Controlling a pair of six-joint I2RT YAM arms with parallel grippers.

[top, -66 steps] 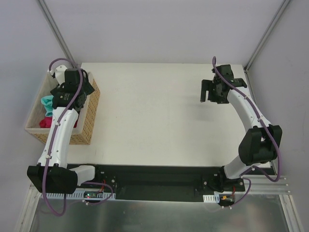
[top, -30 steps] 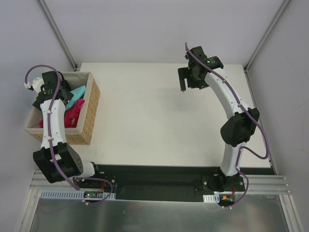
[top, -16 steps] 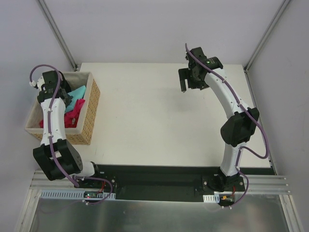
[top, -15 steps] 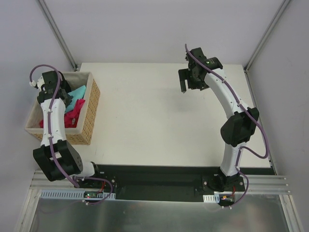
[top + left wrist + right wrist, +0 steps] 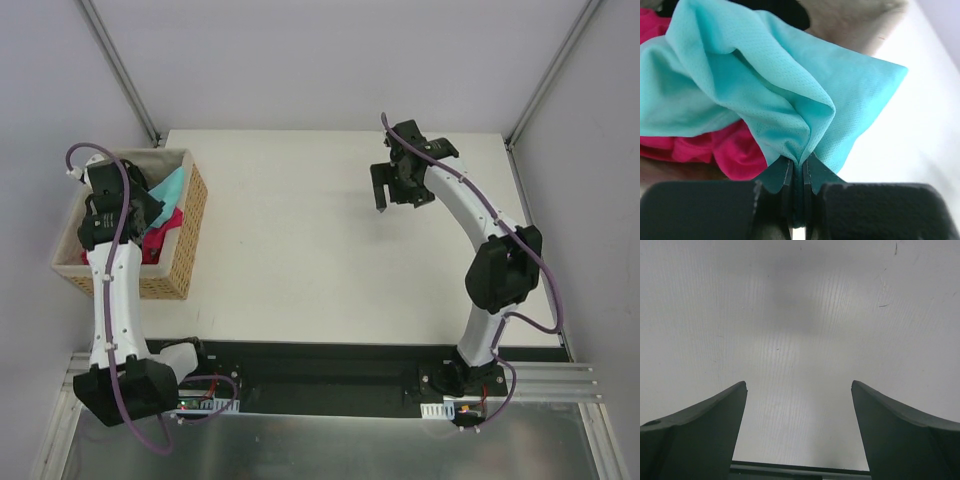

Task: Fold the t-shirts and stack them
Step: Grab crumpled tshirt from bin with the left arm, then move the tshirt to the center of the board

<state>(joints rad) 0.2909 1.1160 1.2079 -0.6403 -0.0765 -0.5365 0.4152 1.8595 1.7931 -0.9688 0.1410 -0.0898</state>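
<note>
And the left jaws clamp the teal t-shirt [image 5: 765, 90] over the basket [image 5: 190, 230], well left of the right jaws, spread wide above the surface [image 5: 300, 250].

Environment: robotics laboratory test cell.

Indicators:
- A white-and-black jointed left arm [image 5: 112, 290] and a matching right arm [image 5: 462, 205] are bolted to a black base rail [image 5: 320, 372] at the near edge of a plain white rectangular surface [image 5: 300, 260].
- Exposed purple cables [image 5: 84, 149] run along both arms.
- A small circuit board with lit indicators [image 5: 195, 404] sits beside the left base.
- A brushed metal plate [image 5: 320, 450] lies in front of the rail.
- Bare grey wall panels [image 5: 320, 60] and slanted aluminium posts [image 5: 120, 68] enclose the surface.
</note>
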